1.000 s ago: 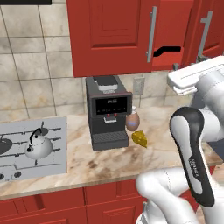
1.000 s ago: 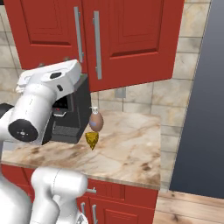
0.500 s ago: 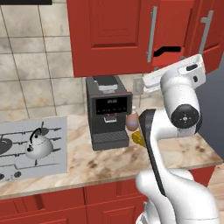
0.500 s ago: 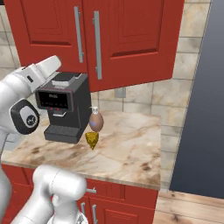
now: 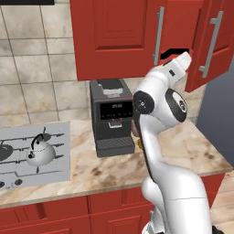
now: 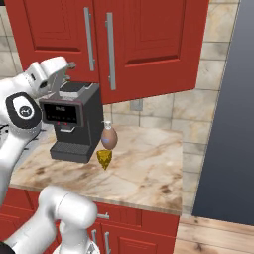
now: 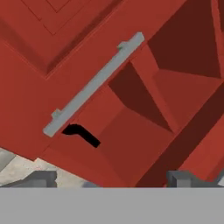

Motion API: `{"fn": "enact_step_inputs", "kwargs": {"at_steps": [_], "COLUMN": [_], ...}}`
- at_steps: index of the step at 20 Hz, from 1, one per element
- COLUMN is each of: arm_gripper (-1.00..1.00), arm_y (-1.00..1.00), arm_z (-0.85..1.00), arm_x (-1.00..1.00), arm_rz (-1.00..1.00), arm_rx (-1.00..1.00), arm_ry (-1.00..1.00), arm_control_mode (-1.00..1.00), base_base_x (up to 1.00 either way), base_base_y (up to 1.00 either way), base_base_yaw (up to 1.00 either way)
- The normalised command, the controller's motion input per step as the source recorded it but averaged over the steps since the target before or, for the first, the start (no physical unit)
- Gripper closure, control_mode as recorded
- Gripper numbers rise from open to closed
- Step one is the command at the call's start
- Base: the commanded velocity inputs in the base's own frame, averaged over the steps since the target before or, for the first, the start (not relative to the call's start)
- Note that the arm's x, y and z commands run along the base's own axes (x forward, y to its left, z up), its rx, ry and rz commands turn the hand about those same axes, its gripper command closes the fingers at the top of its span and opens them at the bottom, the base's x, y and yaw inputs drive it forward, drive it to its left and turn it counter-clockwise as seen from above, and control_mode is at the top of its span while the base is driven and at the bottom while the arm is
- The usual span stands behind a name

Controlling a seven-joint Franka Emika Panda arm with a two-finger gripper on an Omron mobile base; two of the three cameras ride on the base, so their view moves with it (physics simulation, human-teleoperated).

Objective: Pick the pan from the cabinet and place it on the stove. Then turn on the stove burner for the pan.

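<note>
The arm has swung up and in since a second ago: then its white forearm crossed the right edge of the left base view, and now the hand is raised to the bottom edge of the cabinet [image 5: 119, 36], beside the gap of the right-hand door [image 5: 212, 41], which stands ajar. The gripper [image 7: 111, 177] points into that gap, its two fingertips [image 7: 41, 178] set wide apart with nothing between them. They have stayed wide through the last second.

In the hand view the door handle [image 7: 94, 85] runs slantwise across the red panel. Just below its lower end, a short black bent piece shows inside the opening; it may be the handle of the pan [image 7: 82, 134], but the pan's body is hidden and cannot be told.

On the counter [image 5: 192, 151] nothing has shifted. The coffee machine [image 5: 111, 116] stands against the back wall. A brown egg-shaped thing [image 6: 108, 139] and a yellow wedge [image 6: 104, 158] sit just to its right, near the middle of the counter. The stove [image 5: 55, 169] lies at the left end of the counter, with a kettle [image 5: 39, 151] on a burner.
</note>
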Motion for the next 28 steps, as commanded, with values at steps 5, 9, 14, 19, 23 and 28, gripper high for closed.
{"fn": "enact_step_inputs", "kwargs": {"at_steps": [5, 9, 14, 19, 23, 28], "arm_gripper": [-1.0, -1.0, -1.0, -1.0, -1.0, -1.0], "arm_y": [-0.06, -0.16, -0.3, -0.37, -0.42, -0.41], "arm_z": [-0.07, -0.01, -0.01, -0.02, -0.01, -0.02], "arm_x": [0.58, 0.6, 0.51, 0.43, 0.22, 0.09], "arm_rz": [-0.24, -0.18, -0.12, -0.1, -0.09, -0.11], "arm_rx": [-0.1, -0.06, -0.03, -0.01, 0.0, 0.0], "arm_ry": [0.17, 0.17, 0.16, 0.14, 0.12, 0.12], "arm_control_mode": [-1.0, -1.0, -1.0, -1.0, -1.0, -1.0], "base_base_x": [0.0, 0.0, 0.0, 0.0, 0.0, 0.0], "base_base_y": [0.0, 0.0, 0.0, 0.0, 0.0, 0.0], "base_base_yaw": [0.0, 0.0, 0.0, 0.0, 0.0, 0.0]}}
